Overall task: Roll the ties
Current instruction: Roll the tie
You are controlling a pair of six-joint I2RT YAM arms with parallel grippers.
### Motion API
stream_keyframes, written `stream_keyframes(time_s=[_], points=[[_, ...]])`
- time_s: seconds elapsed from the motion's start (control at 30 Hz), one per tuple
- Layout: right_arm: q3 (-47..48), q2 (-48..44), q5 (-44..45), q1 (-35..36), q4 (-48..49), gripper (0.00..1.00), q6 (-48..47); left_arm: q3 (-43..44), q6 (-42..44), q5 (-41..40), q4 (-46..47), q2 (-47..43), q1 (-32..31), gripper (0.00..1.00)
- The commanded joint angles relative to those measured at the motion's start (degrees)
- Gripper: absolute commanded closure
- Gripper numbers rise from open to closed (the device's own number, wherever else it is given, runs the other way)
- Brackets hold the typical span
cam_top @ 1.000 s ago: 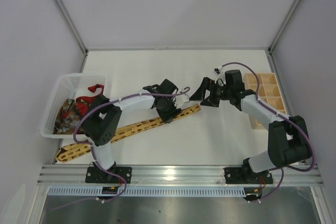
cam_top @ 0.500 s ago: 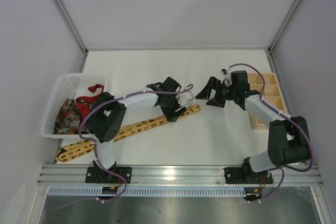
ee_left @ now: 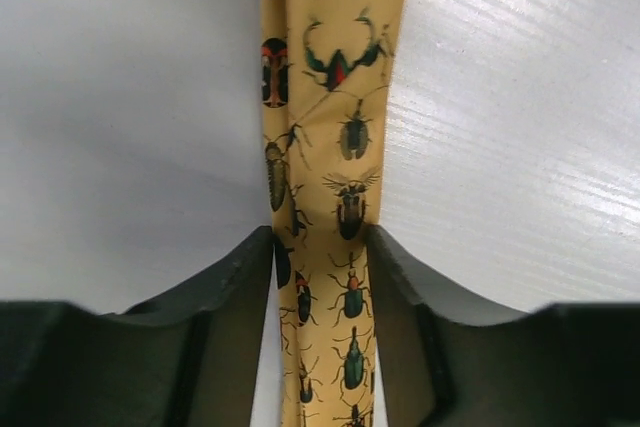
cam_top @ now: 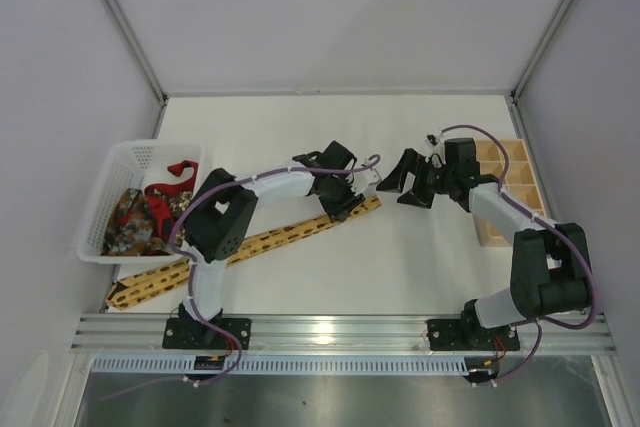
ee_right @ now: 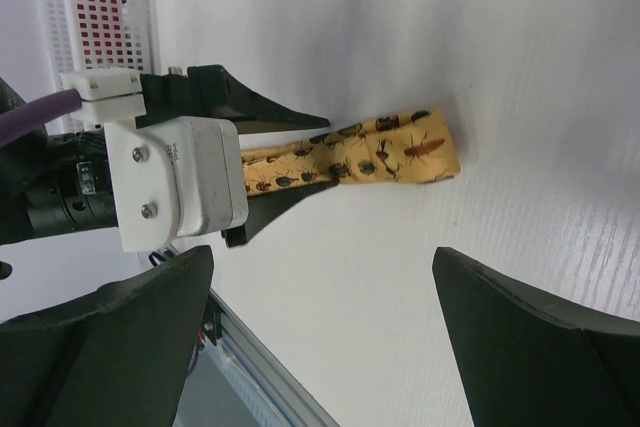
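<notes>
Starting at the left edge, the white basket (cam_top: 150, 144) sits on the surface (cam_top: 420, 267) with two ties heaped inside: the red tie (cam_top: 172, 179) is draped toward the far corner, and the dark patterned tie (cam_top: 126, 219) is bunched in the near half. Over on the right edge is the wooden divided box (cam_top: 515, 172), its near compartments partly covered by the right arm.

Out in the open, the yellow tie (cam_top: 270, 240), printed with little beetles, lies flat on the surface in a long diagonal. Its broad end is down by the near-left corner, just in front of the basket, and its narrow end points toward the middle.

The left claw (cam_top: 348, 204) is down on that narrow end, with a finger at each edge. The fabric lies between them, and the claw is closing on the yellow tie just short of the tip, which flares out beyond.

The right claw (cam_top: 392, 187) hangs just beside that tip, spread wide with nothing between its fingers. The left arm crosses over the tie's middle stretch, and its purple cable (cam_top: 352, 169) loops above the wrist.
</notes>
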Motion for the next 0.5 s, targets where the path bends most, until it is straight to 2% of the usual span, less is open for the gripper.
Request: stream_keyframes(time_s=[0.0, 0.03, 0.1, 0.2, 0.3, 0.47], points=[[0.0, -1.7, -1.0, -0.2, 0.8, 0.00, -1.2, 0.2, 0.6, 2.2, 1.1, 1.0, -0.7, 0.53], [-0.1, -1.7, -1.0, -0.3, 0.8, 0.00, -1.3, -0.3, 0.3, 2.5, 1.6, 0.5, -0.7, 0.58], [-0.3, -1.8, -0.9, -0.4, 0.7, 0.00, -1.5, -1.1, -0.2, 3.2, 2.6, -1.0, -0.7, 0.59], [-0.5, -2.0, -0.9, -0.8, 0.2, 0.00, -1.9, -1.6, -2.5, 5.3, 5.4, -3.4, -0.7, 0.40], [-0.6, -2.3, -0.9, -1.3, -0.3, 0.00, -2.2, -0.7, -4.0, 6.6, 8.0, -3.2, -0.7, 0.32], [-0.9, -3.4, -0.3, -2.0, -1.0, 0.00, -2.6, 5.9, -5.7, 7.9, 8.6, 2.5, -0.7, 0.27]])
